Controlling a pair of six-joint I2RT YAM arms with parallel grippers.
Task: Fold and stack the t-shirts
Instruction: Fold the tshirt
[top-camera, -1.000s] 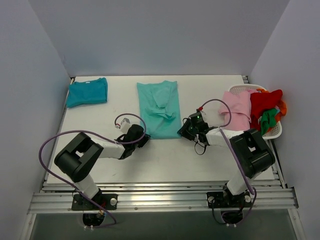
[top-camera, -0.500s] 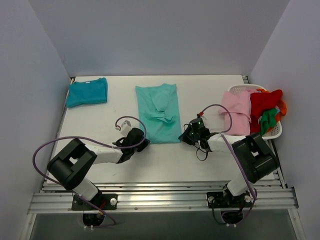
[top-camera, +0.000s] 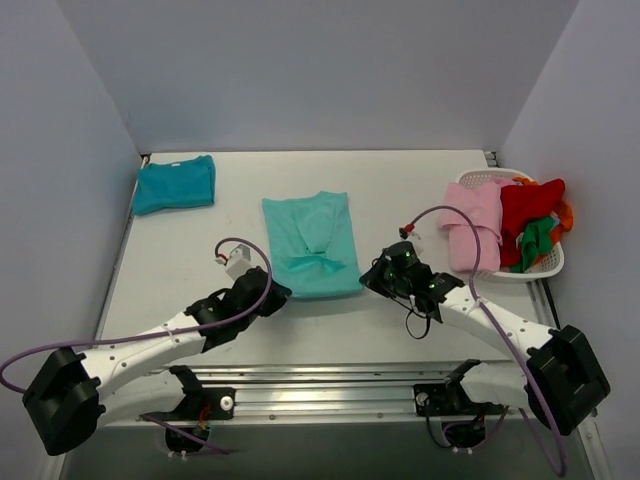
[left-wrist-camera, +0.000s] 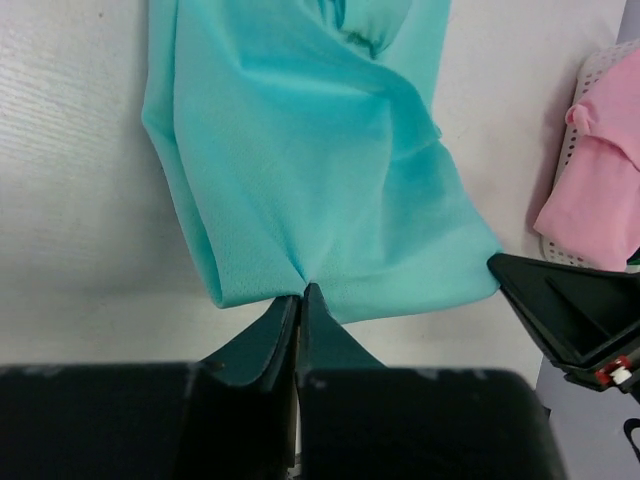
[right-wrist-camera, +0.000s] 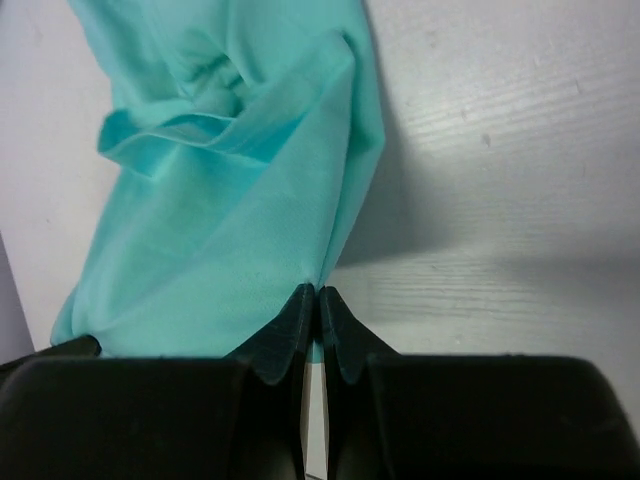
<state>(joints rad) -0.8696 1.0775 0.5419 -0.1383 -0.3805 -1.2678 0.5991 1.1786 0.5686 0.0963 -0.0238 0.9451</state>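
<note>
Our left pincer (left-wrist-camera: 303, 290) is clenched on the near hem of the light turquoise cotton tee (top-camera: 310, 245) at its L corner, fabric puckering into the tips. The right pincer (right-wrist-camera: 312, 292) is clenched the same way on the R corner, so both now have cloth. A sec ago both stood part open beside those corners. Since then they've closed, and the tee has slid toward 6 o'clock and a touch toward 9, w/ both arms raised higher over the white table (top-camera: 180, 260). We read that as grasp secured. Next is prob. carrying the hem toward the collar at 12 for the cross fold. The sleeve area mid-shirt looks rumpled and may bunch. The darker teal-blue tee (top-camera: 174, 184) lies folded at approx 10 o'clock, well apart, so it looks done and is the likely stack spot. Only container is the white perforated plastic basket (top-camera: 547, 266) at 3 o'clock. A pink garment (top-camera: 472, 225) drapes over its rim onto the table, w/ a red garment (top-camera: 530, 205) and a green garment (top-camera: 535, 240) heaped inside.
</note>
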